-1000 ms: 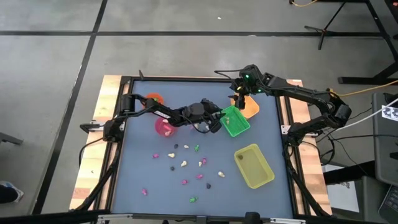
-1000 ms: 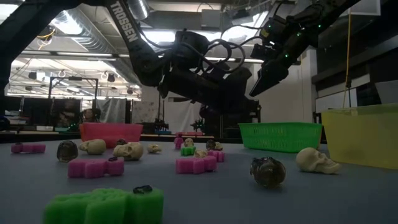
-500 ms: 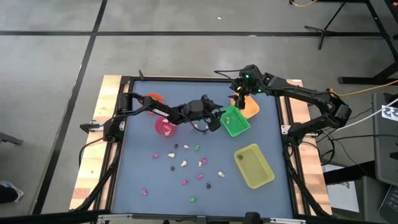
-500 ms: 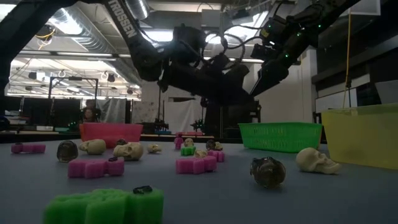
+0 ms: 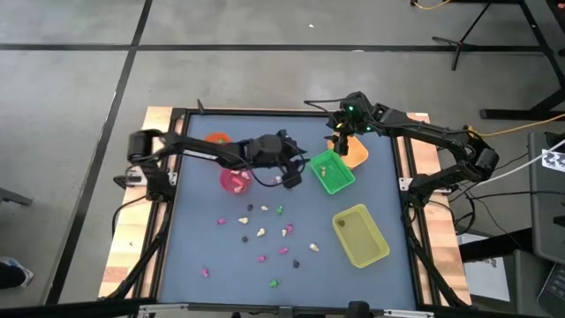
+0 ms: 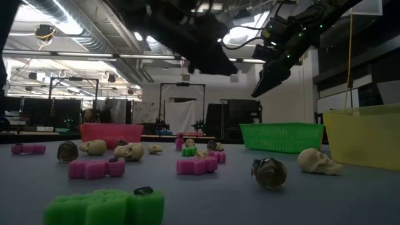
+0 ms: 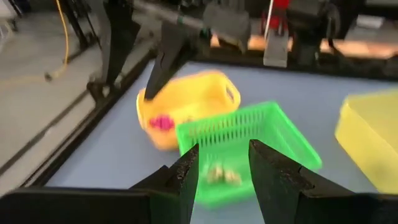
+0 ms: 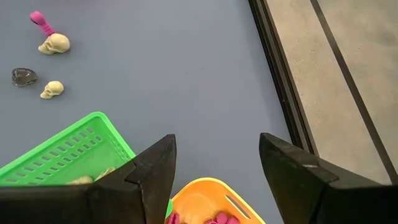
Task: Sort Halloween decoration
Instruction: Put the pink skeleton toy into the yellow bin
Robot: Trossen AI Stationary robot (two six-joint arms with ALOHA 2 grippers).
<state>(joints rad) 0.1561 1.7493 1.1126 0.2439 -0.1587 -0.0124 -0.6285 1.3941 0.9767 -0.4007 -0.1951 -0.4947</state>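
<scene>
pink cup point(image 5: 234, 179): It is set on the left part of the blue table point(image 5: 194, 247), just beside the left arm. It could be bumped and tipped if the arm is swung low.

left gripper point(image 5: 292, 177): It is held in the air between the pink cup and the green basket point(image 5: 334, 171). Its fingers point(image 7: 186, 176) are spread a little and nothing is pinched between them. A toy could be missed if they are not opened wide enough.

small toys point(image 5: 265, 231): Pink, green, cream and dark ones are scattered on the table in front of the baskets, well apart from both grippers. Round skulls point(image 6: 317, 160) could be rolled away if they are nudged. Two toys lying close could be grabbed at once.

green basket: A few pale toys are seen inside it. It is light and could be pushed by the left gripper.

right gripper point(image 5: 338, 141): It is held above the orange basket point(image 5: 356, 153), spread partway and empty. The two arms are near, so they could be knocked together.

yellow basket point(image 5: 361, 234): It is set to the right, well apart from both grippers.
</scene>
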